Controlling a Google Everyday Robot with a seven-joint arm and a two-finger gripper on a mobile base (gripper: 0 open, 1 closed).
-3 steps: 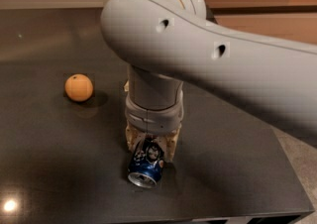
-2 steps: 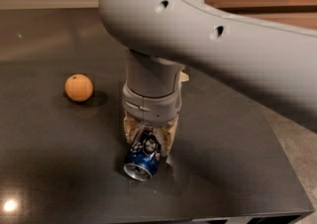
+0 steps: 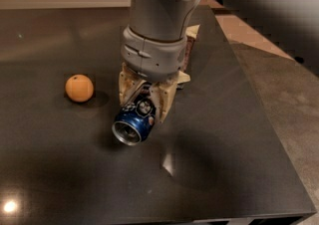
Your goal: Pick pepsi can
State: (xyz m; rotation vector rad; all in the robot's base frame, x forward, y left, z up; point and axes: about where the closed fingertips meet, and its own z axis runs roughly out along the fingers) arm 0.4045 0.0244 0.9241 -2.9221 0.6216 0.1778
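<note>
The pepsi can [image 3: 133, 122] is dark blue with a silver end facing the camera. It lies tilted between the tan fingers [image 3: 166, 102] of my gripper [image 3: 145, 100], at the centre of the view. The gripper is shut on the can and holds it just above the dark table [image 3: 60, 169], with the can's shadow below it. The grey arm comes down from the top and hides the can's far end.
An orange ball [image 3: 79, 88] sits on the table to the left of the can. A brown-and-tan chip bag [image 3: 190, 46] shows partly behind the arm. The table's right edge [image 3: 259, 114] borders a grey floor; its front edge runs along the bottom.
The can has risen off the table with the gripper shut on it. The arm has lifted and swung upward in the view.
</note>
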